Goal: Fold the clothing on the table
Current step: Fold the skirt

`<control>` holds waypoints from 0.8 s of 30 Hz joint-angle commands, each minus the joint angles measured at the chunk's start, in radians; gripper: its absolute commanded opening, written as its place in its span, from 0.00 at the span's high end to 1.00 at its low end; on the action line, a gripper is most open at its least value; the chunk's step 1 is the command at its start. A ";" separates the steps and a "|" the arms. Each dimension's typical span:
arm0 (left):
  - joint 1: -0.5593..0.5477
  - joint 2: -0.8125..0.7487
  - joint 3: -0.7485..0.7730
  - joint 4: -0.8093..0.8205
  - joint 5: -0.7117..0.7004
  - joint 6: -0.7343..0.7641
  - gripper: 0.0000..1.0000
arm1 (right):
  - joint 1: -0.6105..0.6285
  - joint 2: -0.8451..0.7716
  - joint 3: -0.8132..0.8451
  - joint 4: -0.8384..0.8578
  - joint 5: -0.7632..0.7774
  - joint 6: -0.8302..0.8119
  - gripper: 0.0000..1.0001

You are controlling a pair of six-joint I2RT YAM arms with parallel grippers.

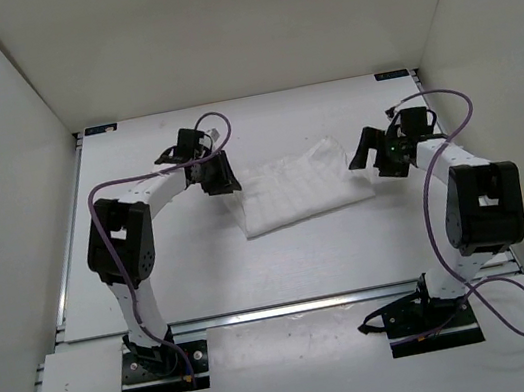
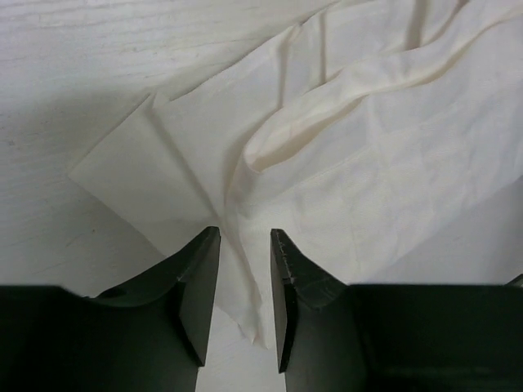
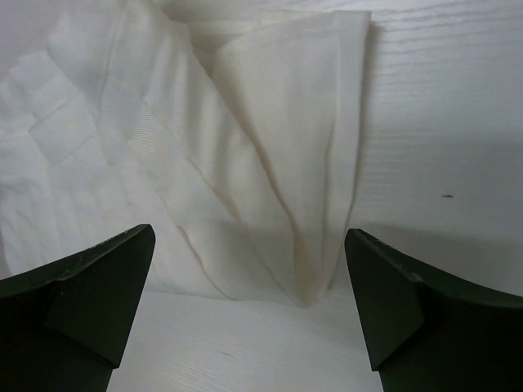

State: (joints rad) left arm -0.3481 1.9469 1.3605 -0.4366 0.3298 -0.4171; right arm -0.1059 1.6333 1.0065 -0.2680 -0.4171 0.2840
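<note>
Left gripper (image 2: pixel 245 237): left of centre in the overhead view, at the upper-left edge of the cloth; on my left wrist camera the jaws stand a little apart, a narrow slot at bottom centre; a thin ridge of fabric runs down through that slot, but I see a gap on either side of it, so I read nothing as pinched.

White garment (image 1: pixel 301 189): centre of the overhead frame, lying on the table (image 1: pixel 255 268) between the two claws; a rough rectangle, tilted so that its right end sits higher; layered edges and a faint quilted grid suggest it is already doubled over; wrinkles bunch toward the upper right of the left wrist view.

Right gripper (image 3: pixel 249 233): right of centre overhead, just beside the garment's right end; jaws spread wide, one finger in each lower corner of my right wrist view; a folded corner of cloth lies on the table between and beyond them; nothing held.

Step in hand: I judge one fold is down and the task partway done; the bundle looks broad and loose.

Next move: I would lift both claws straight up so the fabric does not drag; then take two corners of one end, pinching all layers, and carry them across low and slow; cloth this thin will slip and trail.
</note>
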 commanded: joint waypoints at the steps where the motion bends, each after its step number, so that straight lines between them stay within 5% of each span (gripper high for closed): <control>1: -0.015 -0.101 -0.017 0.024 0.011 0.035 0.58 | 0.012 0.020 -0.008 -0.007 0.060 -0.066 0.00; 13: -0.037 -0.088 -0.118 0.036 -0.028 0.037 0.79 | 0.052 0.163 0.061 -0.043 0.097 -0.121 0.06; 24: -0.060 -0.010 -0.067 0.024 -0.012 0.028 0.98 | 0.035 0.209 0.104 -0.074 0.058 -0.115 0.56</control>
State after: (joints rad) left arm -0.3916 1.9240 1.2602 -0.4141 0.3138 -0.3901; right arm -0.0620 1.8141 1.0912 -0.3065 -0.3595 0.1787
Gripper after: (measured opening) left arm 0.099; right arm 0.465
